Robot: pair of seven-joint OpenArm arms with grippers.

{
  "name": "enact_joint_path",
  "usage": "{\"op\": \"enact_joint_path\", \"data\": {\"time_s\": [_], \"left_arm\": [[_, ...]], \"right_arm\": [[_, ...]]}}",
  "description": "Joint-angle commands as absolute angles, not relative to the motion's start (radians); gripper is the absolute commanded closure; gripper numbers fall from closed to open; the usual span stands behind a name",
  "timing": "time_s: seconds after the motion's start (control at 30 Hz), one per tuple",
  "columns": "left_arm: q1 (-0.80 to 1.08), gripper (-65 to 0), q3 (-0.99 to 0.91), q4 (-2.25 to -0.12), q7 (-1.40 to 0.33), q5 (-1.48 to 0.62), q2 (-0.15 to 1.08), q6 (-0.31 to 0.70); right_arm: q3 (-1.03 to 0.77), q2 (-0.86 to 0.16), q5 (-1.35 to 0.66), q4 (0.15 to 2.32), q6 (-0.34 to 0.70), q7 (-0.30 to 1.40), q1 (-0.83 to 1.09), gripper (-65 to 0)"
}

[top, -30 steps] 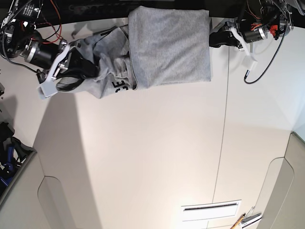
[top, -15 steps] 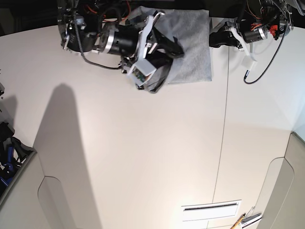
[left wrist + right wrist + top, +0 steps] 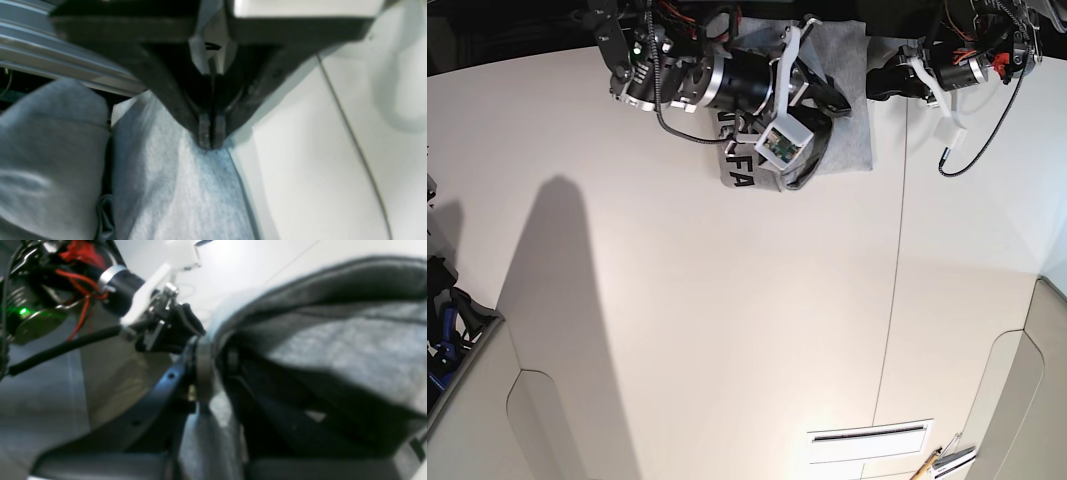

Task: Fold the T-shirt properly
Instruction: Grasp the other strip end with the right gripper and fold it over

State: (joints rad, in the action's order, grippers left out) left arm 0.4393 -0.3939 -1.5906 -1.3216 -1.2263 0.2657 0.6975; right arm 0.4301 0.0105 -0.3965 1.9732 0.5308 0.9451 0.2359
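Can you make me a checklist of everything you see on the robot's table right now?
Surface: white table, a thin seam running down it.
Job's things: grey T-shirt at the far edge, partly folded over, black letters showing.
Clutter: an orange pen and small items at the near edge, right.
Grippers: left gripper pinched shut on the shirt's edge; right gripper over the shirt, cloth draped on it, jaws closed.
Cables: black cable looping by the left arm.
Surroundings: dark bin corner at the side.

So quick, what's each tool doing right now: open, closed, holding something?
Left tool: closed, pinching the edge of the T-shirt.
Right tool: carrying a bunched part of the T-shirt, closed on it.
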Motion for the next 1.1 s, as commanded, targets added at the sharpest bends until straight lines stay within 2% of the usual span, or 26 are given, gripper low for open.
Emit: {"op": "enact_joint_path", "data": {"time_s": [0.0, 0.2, 0.47, 0.57, 0.63, 0.73, 0.83, 1.07], "left_arm": [[0.446, 0.0, -0.394, -1.597, -1.327, -1.237, 0.269, 0.698], [0.447, 0.0, -0.394, -1.597, -1.328, -1.236, 0.268, 0.698], [0.447, 0.0, -0.394, -1.597, -1.327, -1.237, 0.269, 0.698], [0.446, 0.0, -0.394, -1.597, -1.327, -1.237, 0.269, 0.698], [0.446, 0.0, -0.394, -1.597, -1.327, -1.237, 0.269, 0.698], [0.446, 0.0, -0.394, -1.597, -1.327, -1.237, 0.269, 0.698], [0.446, 0.0, -0.394, -1.597, -1.327, -1.237, 0.269, 0.698], [0.446, 0.0, -0.394, -1.597, -1.327, -1.237, 0.269, 0.698]], "right_arm": [[0.433, 0.027, -0.414, 1.963, 0.514, 0.917, 0.215, 0.0], [0.435, 0.051, -0.45, 1.822, 0.475, 0.937, 0.158, 0.0], [0.435, 0.05, -0.603, 1.819, 0.479, 1.008, 0.156, -0.5], [0.435, 0.05, -0.63, 1.819, 0.479, 1.007, 0.155, -16.0], [0.434, 0.051, -0.679, 1.819, 0.494, 1.007, 0.155, -20.2], [0.434, 0.051, -0.782, 1.822, 0.559, 1.021, 0.155, -20.2], [0.434, 0.051, -0.839, 1.834, 0.574, 1.037, 0.155, -20.2], [0.393, 0.05, -0.692, 1.969, 0.573, 1.072, 0.155, -20.1]]}}
